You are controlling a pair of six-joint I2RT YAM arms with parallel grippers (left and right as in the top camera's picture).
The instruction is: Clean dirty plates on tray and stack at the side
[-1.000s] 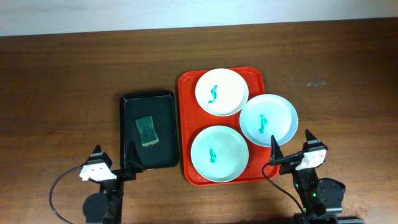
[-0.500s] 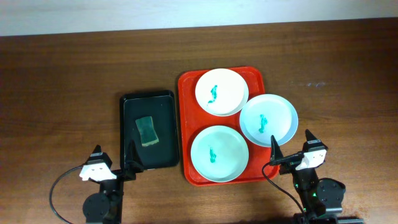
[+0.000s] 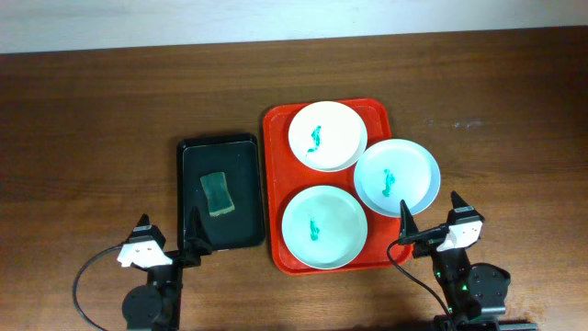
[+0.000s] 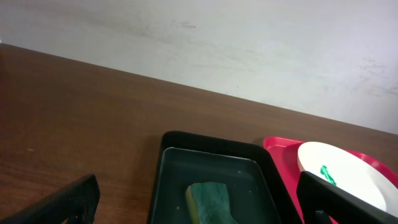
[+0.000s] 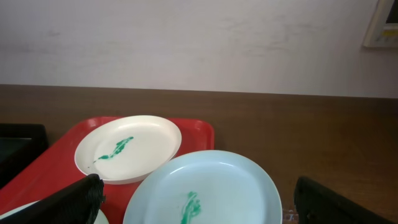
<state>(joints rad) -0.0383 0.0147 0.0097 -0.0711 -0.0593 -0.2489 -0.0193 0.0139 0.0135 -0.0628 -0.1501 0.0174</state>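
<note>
The red tray [image 3: 277,138] lies at the table's middle. A white plate [image 3: 327,135] with a teal smear sits at its far end. A mint-blue plate [image 3: 323,226] with a smear sits at its near end. A second mint-blue plate [image 3: 397,176] with a smear overhangs the tray's right rim. My left gripper [image 3: 171,235] is open and empty, near the table's front, in front of the black tray. My right gripper [image 3: 430,217] is open and empty, just in front of the right mint-blue plate [image 5: 202,193]. The white plate [image 5: 128,148] also shows in the right wrist view.
A smaller black tray [image 3: 219,191] with a green sponge [image 3: 217,192] lies left of the red tray. The sponge [image 4: 211,200] shows between my left fingers. Bare dark wood table [image 3: 92,138] spreads to the left and right. A pale wall stands behind the table.
</note>
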